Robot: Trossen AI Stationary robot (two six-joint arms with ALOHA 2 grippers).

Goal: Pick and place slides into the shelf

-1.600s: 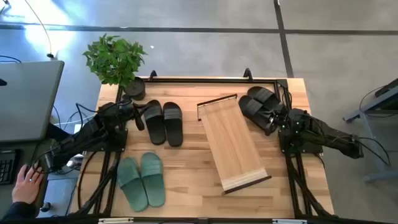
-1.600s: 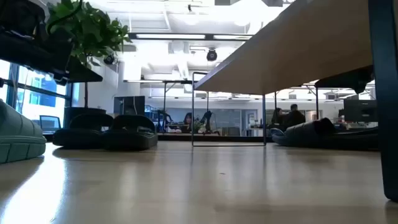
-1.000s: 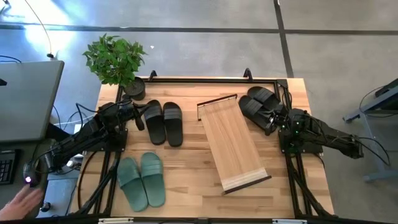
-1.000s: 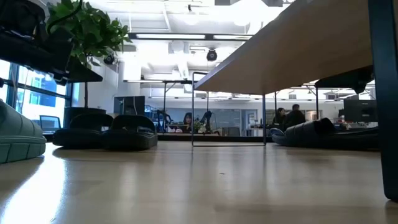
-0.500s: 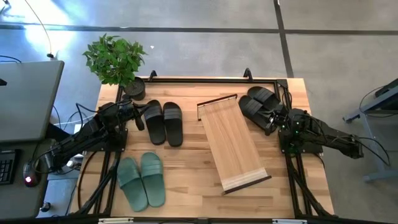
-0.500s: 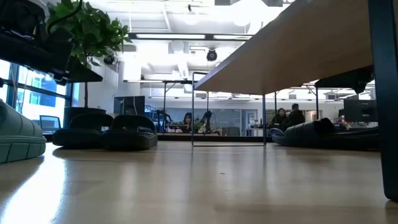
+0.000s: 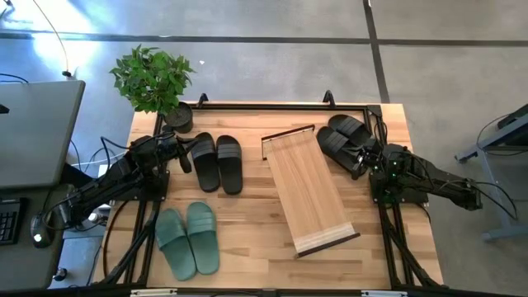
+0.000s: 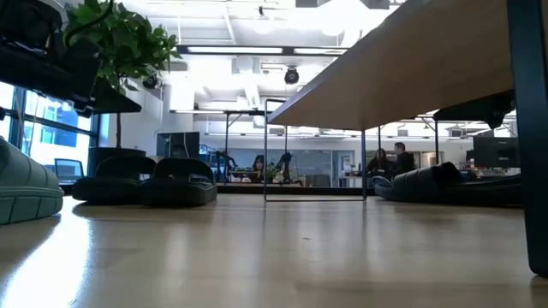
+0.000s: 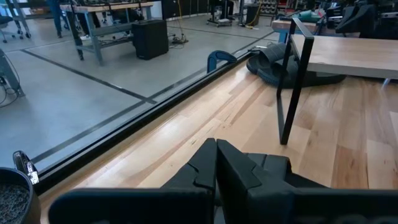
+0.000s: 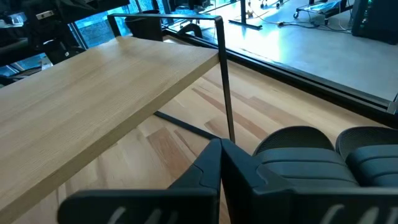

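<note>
The shelf [image 7: 309,190] stands slanted in the table's middle, its light-wood top level on a thin black frame [image 9: 287,87]. One black pair of slides [image 7: 217,162] lies left of it, soles down. The sage-green pair [image 7: 188,238] lies near the left front edge. The other black pair [image 7: 341,139] lies at the far right, also seen in the right wrist view [image 10: 311,158]. My left gripper [image 7: 185,155] waits, shut, just left of the first black pair. My right gripper [image 7: 363,157] is shut next to the far-right pair. Each wrist view shows its fingers closed together, left [image 9: 216,163] and right [image 10: 221,163].
A potted plant [image 7: 153,78] stands at the table's far left corner. A laptop [image 7: 33,132] sits on a side desk off the left edge. A black rail [image 7: 280,106] runs along the far edge. Bare wood lies between the green slides and the shelf [image 7: 247,239].
Both arms have kept still, and the slides and the shelf lie as before. A person's hand by the side desk at the left has drawn out of view.
</note>
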